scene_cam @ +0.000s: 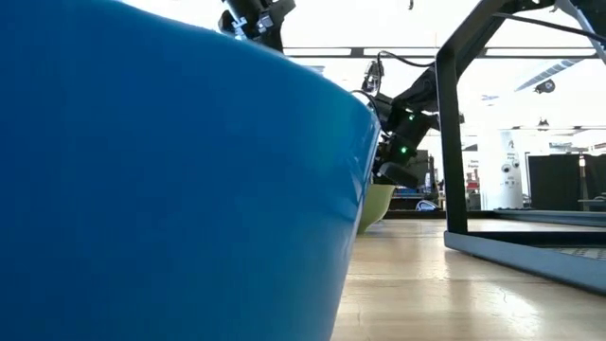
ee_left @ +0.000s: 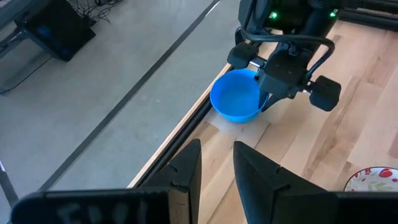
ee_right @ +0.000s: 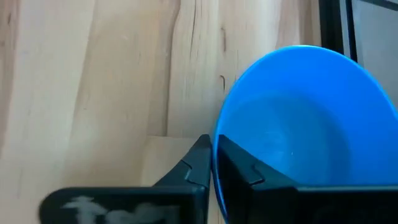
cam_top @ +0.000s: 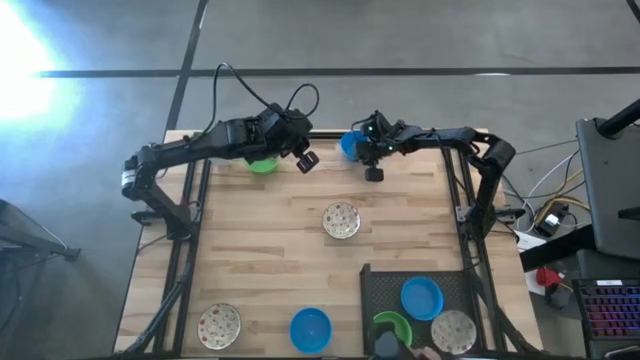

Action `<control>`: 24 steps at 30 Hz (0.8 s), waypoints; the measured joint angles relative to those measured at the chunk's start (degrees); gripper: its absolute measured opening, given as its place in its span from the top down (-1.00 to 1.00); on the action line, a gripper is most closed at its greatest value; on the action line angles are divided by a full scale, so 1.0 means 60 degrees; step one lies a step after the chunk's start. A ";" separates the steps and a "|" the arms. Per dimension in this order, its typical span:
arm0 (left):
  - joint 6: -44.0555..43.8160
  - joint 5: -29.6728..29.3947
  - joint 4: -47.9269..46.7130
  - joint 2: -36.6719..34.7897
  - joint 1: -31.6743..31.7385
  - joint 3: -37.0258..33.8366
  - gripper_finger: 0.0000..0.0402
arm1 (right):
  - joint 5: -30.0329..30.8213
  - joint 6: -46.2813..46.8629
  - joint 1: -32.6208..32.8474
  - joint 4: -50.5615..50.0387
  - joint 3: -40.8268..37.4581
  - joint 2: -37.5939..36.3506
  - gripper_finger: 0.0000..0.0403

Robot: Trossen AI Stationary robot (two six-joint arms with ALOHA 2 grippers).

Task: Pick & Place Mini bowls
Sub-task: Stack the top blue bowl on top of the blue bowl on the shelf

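My right gripper [cam_top: 362, 148] is at the table's far edge, shut on a blue mini bowl [cam_top: 350, 145]. The bowl also shows in the left wrist view [ee_left: 236, 96]. My left gripper [cam_top: 303, 150] hovers to its left with its fingers [ee_left: 186, 171] a little apart and empty, just right of a green bowl [cam_top: 262, 164] that rests on the table under the left arm. A speckled bowl [cam_top: 341, 220] sits at mid-table. Another speckled bowl [cam_top: 219, 325] and a blue bowl [cam_top: 310, 329] sit near the front edge. My right gripper pinches the blue bowl's rim [ee_right: 215, 149] on the side toward the table's right, one finger inside the bowl and one outside. The fingers slant down from the right. The bowl is tilted; whether its base is clear of the table I cannot tell.
A black tray [cam_top: 385, 285] at the front right holds a blue bowl [cam_top: 422, 297], a green bowl [cam_top: 392, 325] and a speckled bowl [cam_top: 453, 330]. In the low view the front blue bowl [scene_cam: 170, 180] fills the left half. The table's far edge runs beside the held bowl.
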 joint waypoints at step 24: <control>-0.0013 -0.0023 0.0042 -0.0382 -0.0004 0.0004 0.56 | 0.0216 0.1401 0.0223 -0.1897 0.0743 -0.1807 0.96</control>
